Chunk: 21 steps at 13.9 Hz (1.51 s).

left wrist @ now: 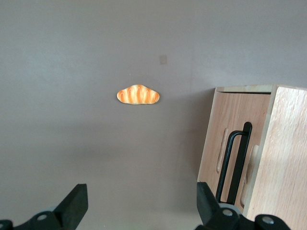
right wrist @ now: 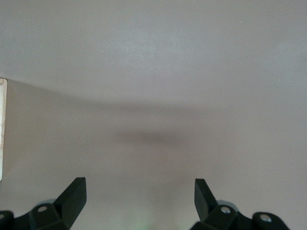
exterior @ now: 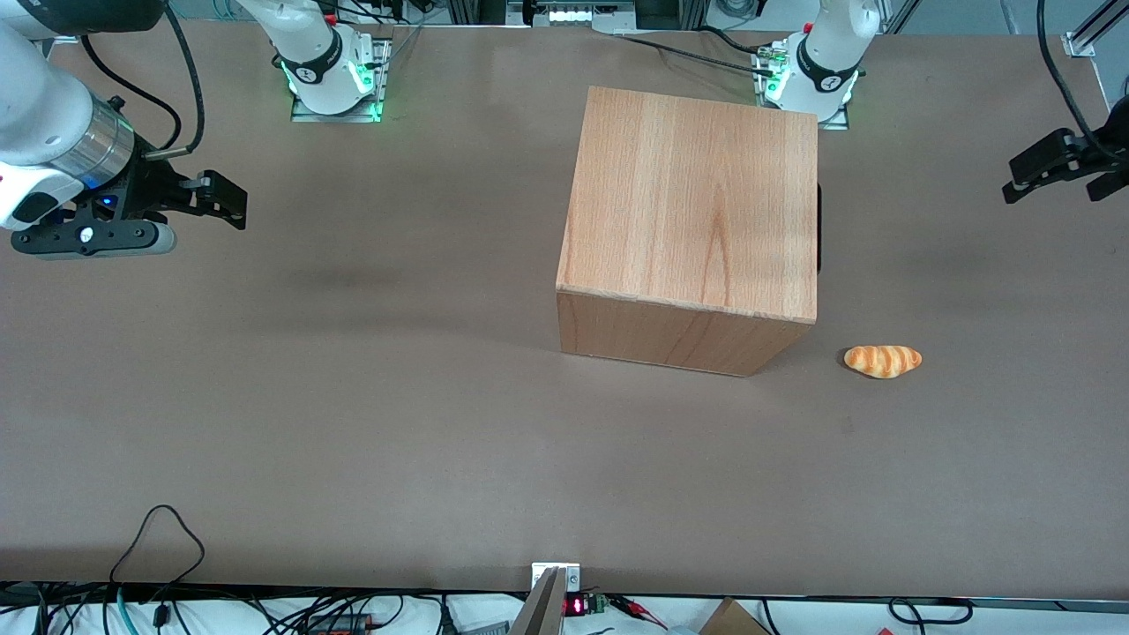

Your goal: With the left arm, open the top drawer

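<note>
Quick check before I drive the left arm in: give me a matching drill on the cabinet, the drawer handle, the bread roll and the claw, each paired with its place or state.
Things:
1. wooden cabinet
2. bar handle
3. bread roll
4. claw

Descriptions:
A. open, raised at the working arm's end of the table, holding nothing
B. slim and black, on the closed drawer front
C. orange, striped, lying on the table beside the cabinet
D. big plain box near the working arm's base

Pairs: 1-D, 2-B, 3-C, 4-A

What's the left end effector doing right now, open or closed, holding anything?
Left end effector: open, holding nothing, in the air toward the working arm's end of the table, apart from the top drawer.
</note>
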### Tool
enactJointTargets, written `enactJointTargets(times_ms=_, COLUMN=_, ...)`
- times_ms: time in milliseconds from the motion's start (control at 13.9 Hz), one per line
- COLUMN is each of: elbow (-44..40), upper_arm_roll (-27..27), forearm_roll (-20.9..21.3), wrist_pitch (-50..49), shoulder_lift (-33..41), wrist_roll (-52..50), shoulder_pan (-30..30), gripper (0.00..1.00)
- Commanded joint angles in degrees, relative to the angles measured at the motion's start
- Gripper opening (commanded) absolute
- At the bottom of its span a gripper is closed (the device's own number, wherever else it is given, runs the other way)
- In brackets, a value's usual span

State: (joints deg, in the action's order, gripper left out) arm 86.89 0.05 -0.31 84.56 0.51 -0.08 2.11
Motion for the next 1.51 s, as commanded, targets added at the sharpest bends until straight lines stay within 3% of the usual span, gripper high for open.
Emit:
enactJointTargets(times_ms=0, elbow=2.7, upper_arm_roll=0.2, forearm_roll=-2.2, wrist_pitch=-0.1, shoulder_lift=-0.2, wrist_roll=1.1, shoulder_pan=-0.5, gripper=1.0)
enactJointTargets(times_ms=649, elbow=18.1, upper_arm_roll=-2.5, forearm_roll=-10.1, wrist_pitch=10.7, shoulder_lift=0.1, wrist_roll=1.4, shoulder_pan=-1.0, gripper=1.0)
enactJointTargets(times_ms=1441, elbow=29.7, upper_arm_roll=-5.8, forearm_roll=-11.8, wrist_pitch=22.8, shoulder_lift=-0.2, wrist_roll=1.8, shoulder_pan=-1.1, gripper=1.0)
